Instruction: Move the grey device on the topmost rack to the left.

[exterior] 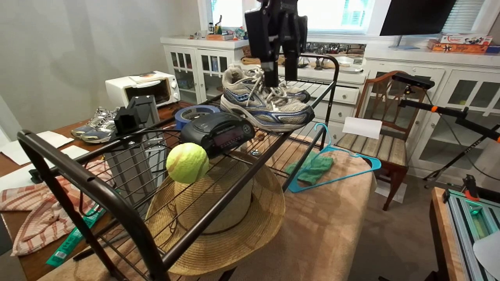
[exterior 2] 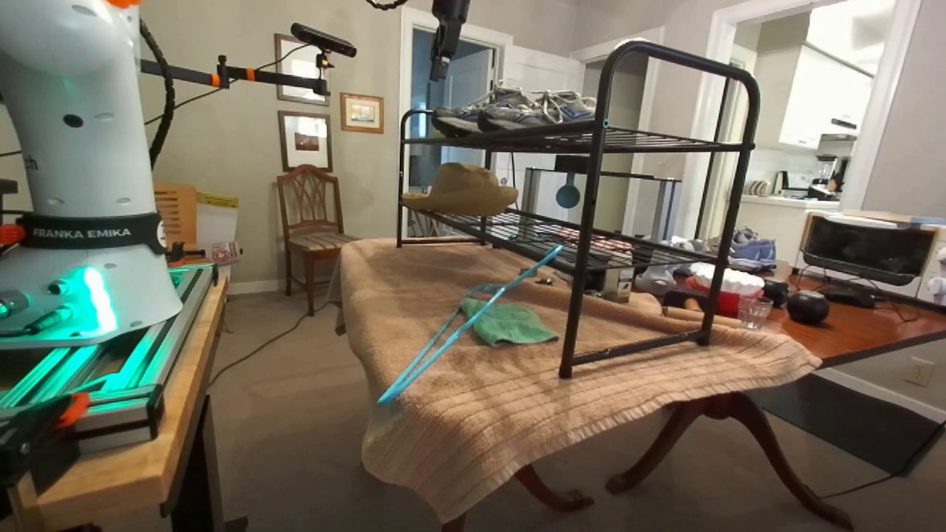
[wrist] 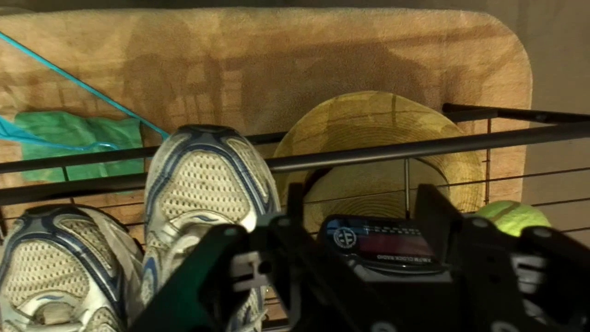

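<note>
Hovered above the black topmost rack (exterior: 226,201), with the Robotiq gripper (exterior: 281,78) spread to leave a clear gap between its fingers, gripping nothing. Showed the AM/FM clock radio (exterior: 216,132) on that rack, between a tennis ball (exterior: 187,162) and a pair of running shoes (exterior: 265,103), with a roll of blue tape (exterior: 181,123) behind in an exterior view. Displayed a straw hat (exterior 2: 462,188) on the lower wire tier (exterior 2: 532,229)
</note>
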